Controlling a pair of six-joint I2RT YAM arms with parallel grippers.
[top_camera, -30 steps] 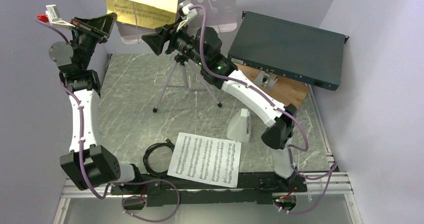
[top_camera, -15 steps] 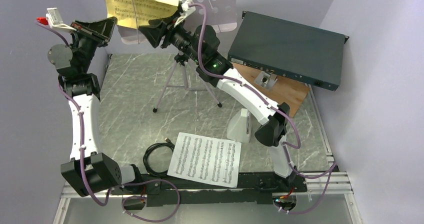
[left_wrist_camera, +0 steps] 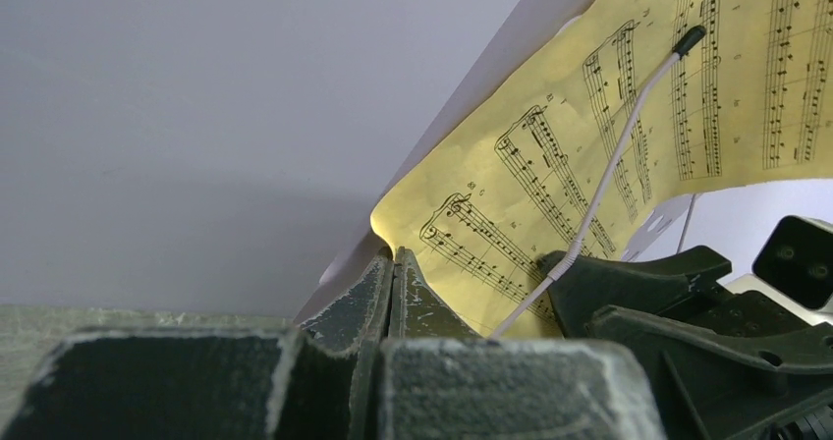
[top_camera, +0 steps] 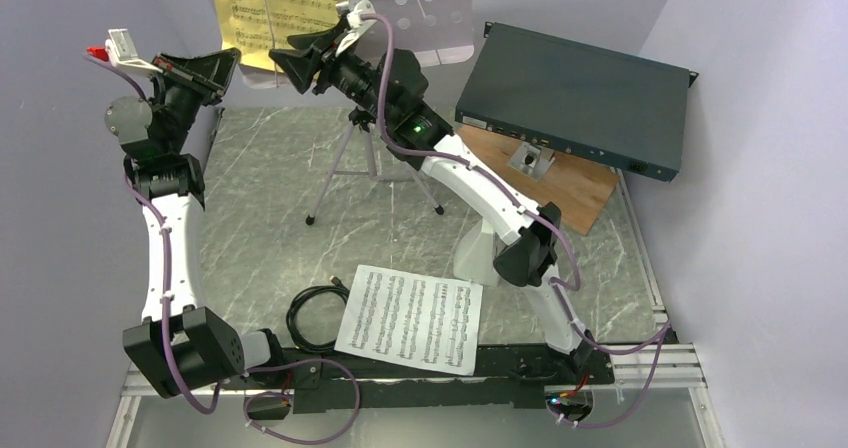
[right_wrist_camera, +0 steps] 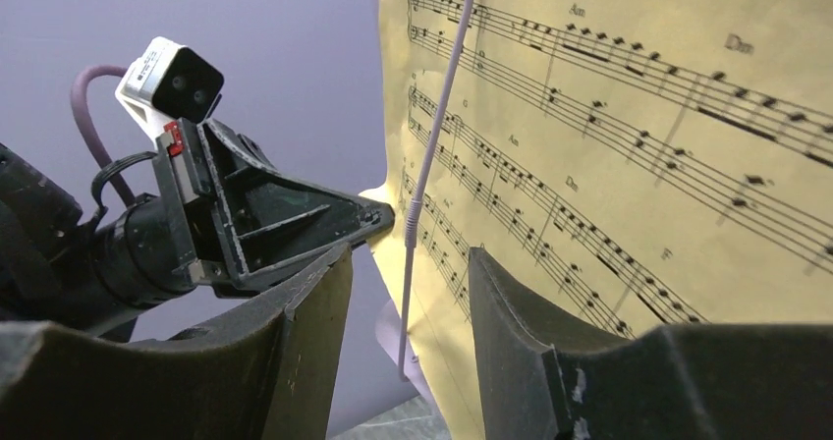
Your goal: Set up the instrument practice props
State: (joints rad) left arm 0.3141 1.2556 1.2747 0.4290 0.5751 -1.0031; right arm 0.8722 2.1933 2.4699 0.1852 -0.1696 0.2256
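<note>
Left end effector (left_wrist_camera: pixel 393 268) closed on the left edge of the yellow printed sheet-music page (top_camera: pixel 250 8), held against the pale grey perforated music stand (top_camera: pixel 432 8), right end effector (right_wrist_camera: pixel 408 263) half open around the stand's thin white wire page holder (right_wrist_camera: pixel 439 116)

The bench (top_camera: pixel 260 238) has a grey marbled top. Toward its back, the music stand's silver tripod (top_camera: pixel 350 173) stands on three spread legs. Near the front edge a white sheet-music page (top_camera: pixel 410 318) lies flat, with a coiled black cable (top_camera: pixel 315 318) just beside its left side. A small white metronome (top_camera: pixel 476 253) stands upright to the right of the page, partly hidden by an arm. At the back right lies a wooden board (top_camera: pixel 570 183), and a dark-green flat box (top_camera: pixel 580 98) rests over it.
</note>
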